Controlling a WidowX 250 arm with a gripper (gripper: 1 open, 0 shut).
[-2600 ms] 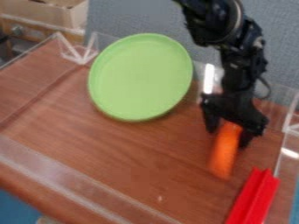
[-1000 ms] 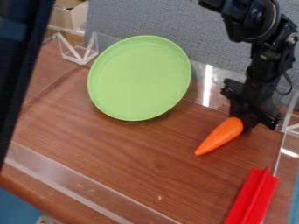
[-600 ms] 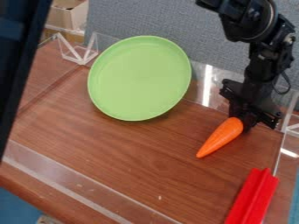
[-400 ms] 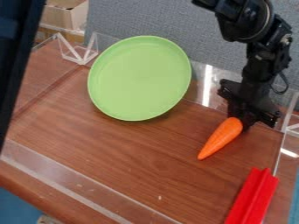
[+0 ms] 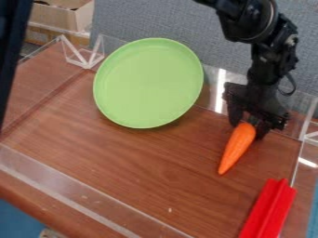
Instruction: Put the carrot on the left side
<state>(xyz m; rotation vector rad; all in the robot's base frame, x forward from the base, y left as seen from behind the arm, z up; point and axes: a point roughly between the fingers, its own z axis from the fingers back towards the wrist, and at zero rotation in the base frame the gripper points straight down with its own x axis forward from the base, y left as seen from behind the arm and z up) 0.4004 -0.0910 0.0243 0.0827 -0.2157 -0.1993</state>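
The orange carrot (image 5: 236, 149) lies on the wooden table to the right of the green plate, its thin tip pointing toward the front edge. My gripper (image 5: 252, 122) points down over the carrot's thick upper end, with a dark finger on either side of it. The fingers hide the carrot's top. The picture is too coarse to show whether they press on the carrot or stand apart from it.
A large green plate (image 5: 149, 82) lies at the middle left of the wooden table (image 5: 112, 158). Long flat red bars (image 5: 272, 210) lie at the front right corner. Clear plastic walls run along the table's edges.
The gripper has shifted slightly left with the carrot's thick end. The carrot has swung from a slant to nearly straight toward the front edge.
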